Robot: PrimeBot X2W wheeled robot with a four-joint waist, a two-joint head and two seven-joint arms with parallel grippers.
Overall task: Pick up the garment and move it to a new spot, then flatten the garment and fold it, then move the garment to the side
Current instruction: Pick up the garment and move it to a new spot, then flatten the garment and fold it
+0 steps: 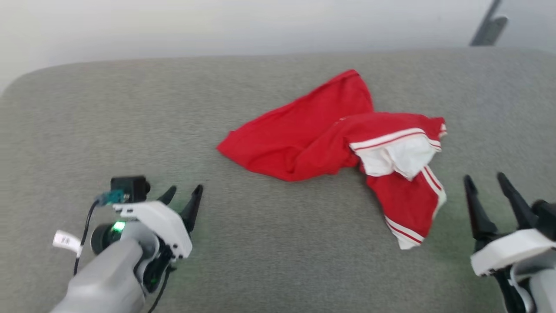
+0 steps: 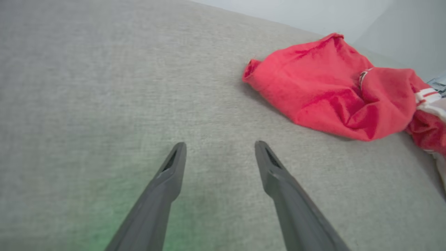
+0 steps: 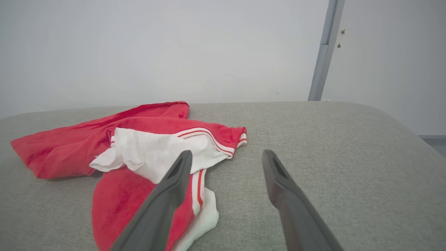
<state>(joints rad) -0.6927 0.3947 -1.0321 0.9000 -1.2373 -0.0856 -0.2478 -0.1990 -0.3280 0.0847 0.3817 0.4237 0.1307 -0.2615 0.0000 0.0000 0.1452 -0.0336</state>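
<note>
On the grey cloth-covered counter [image 1: 278, 261], somewhat right of the middle and toward the far edge, the garment [image 1: 304, 139] lies in a crumpled heap. Its red body bunches out to the left; a white sleeve with red-and-white striped trim folds over on the right; a further red part with a striped edge trails toward the near side. The left tool [image 1: 186, 189] hovers at the near left with its two dark fingers spread and nothing between them, well apart from the cloth; a green light glows at its wrist and tints the counter beneath. The right tool [image 1: 484, 177] stands at the near right, its fingers likewise spread and holding nothing, near the trailing striped edge but not touching it. Behind the counter is a pale wall [image 1: 217, 26]; a grey post [image 1: 488, 26] leans at the far right.
</note>
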